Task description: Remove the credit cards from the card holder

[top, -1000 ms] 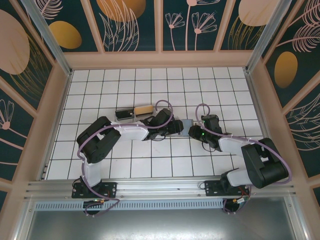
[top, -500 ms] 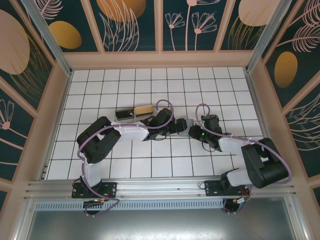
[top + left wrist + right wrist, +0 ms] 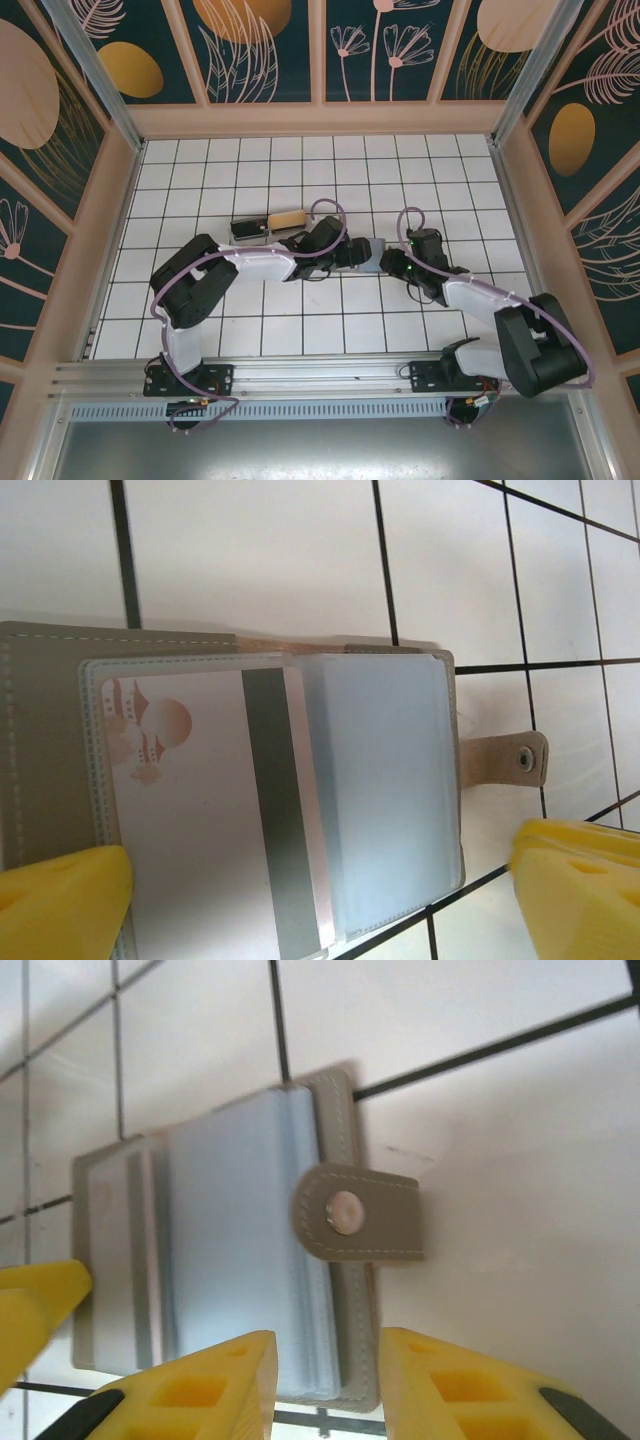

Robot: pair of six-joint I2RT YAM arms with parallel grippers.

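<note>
One card holder (image 3: 385, 790), one striped credit card (image 3: 200, 820) visible inside, one tan block (image 3: 287, 218), one dark box (image 3: 248, 229).

Open card holder (image 3: 40, 740) lies flat, credit cards (image 3: 210, 810) inside.

Top cam: fixed, high up behind arm bases, looks down on whole tiled table (image 3: 300, 170), far off. L wrist cam: v. close, facing down on card holder (image 3: 385, 790), snap tab (image 3: 505, 760) at frame right. R wrist cam: equally close, facing down, tab (image 3: 355, 1215) centre-frame. All 3 share the card holder (image 3: 370, 250) (image 3: 240, 1250), mid-table.
</note>
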